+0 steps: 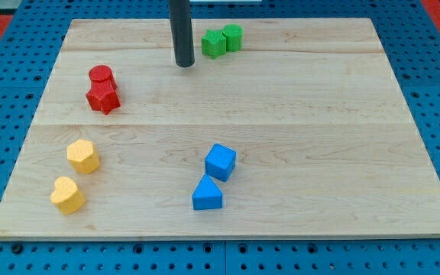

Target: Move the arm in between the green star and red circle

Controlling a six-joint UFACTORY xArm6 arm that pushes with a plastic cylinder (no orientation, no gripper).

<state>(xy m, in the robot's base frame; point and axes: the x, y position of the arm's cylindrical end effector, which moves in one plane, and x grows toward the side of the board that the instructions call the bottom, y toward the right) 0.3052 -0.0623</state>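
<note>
- My tip (183,64) rests on the table (296,114) in the upper middle of the frame, the dark rod rising straight out of the frame's top edge.
- No claw on this rig; the arm ends in the bare rod, so there is nothing to show as open or closed.
- Green star (214,43) sits just to the right of the tip, slightly higher in the frame, near but not touching it.
- Green circle-like block (233,37) touches the star on its right side, close to the table's top edge.
- Red circle (101,75) lies at the upper left of the frame, well apart from the tip and a little lower.
- Red star (103,97) sits directly below the red circle, touching it.
- The tip stands between the green star and the red circle, much nearer the star.
- Yellow hexagon-like block (83,156) at the lower left; yellow heart (68,194) just below it, slightly further left, the two apart by a narrow gap.
- Blue cube (220,161) at the lower middle; blue triangle (207,193) just below it, corners about touching.
- Blue pegboard (6,84) surrounds the table on all sides.
</note>
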